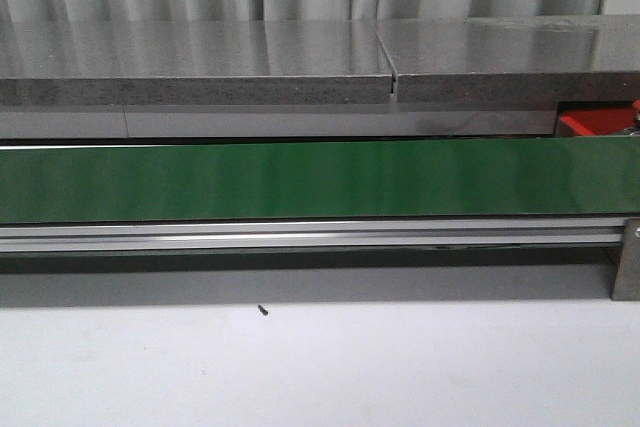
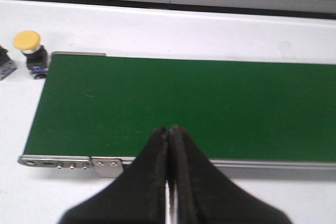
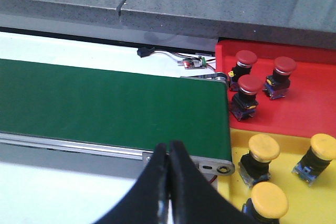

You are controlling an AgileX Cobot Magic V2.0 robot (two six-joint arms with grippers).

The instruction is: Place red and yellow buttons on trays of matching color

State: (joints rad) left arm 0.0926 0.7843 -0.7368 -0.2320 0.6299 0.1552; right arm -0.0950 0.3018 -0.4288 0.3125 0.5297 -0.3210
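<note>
Both black grippers, left and right, are pinched shut and hold nothing over the long green belt, so next the left one should open for the round yellow-topped button beside the belt's end, since three red ones already sit in the shallow red plastic tray.

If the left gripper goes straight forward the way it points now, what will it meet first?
Most likely the green belt. The left gripper, shut and empty, points over the belt's near edge. The yellow button sits well off that line. Depth is hard to judge.

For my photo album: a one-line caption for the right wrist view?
Red buttons on red tray, yellow buttons on yellow tray.
</note>
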